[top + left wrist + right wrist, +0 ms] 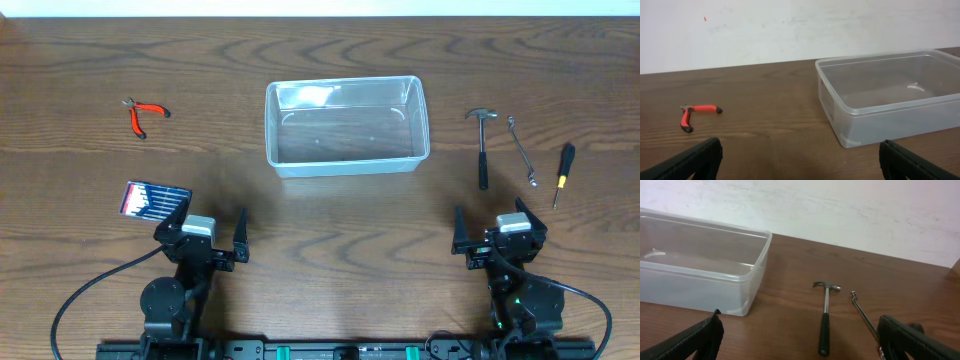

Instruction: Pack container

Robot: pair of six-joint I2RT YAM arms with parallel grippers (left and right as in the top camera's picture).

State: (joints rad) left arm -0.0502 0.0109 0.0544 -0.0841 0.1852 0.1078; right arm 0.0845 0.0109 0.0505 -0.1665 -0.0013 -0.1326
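The clear plastic container [347, 127] stands empty at the table's middle back; it also shows in the left wrist view [890, 100] and the right wrist view [700, 265]. Red-handled pliers [143, 115] lie far left, also in the left wrist view [695, 114]. A small hammer [482, 145], a bent metal wrench [521, 148] and a black-and-yellow screwdriver [563, 172] lie at the right. The hammer [825, 320] and wrench [863, 315] show in the right wrist view. My left gripper [204, 240] and right gripper [500, 236] are open and empty near the front edge.
A small dark flat case of bits [153, 201] lies just left of and behind the left gripper. A pale wall stands behind the table's far edge. Black cables run from both arm bases at the front.
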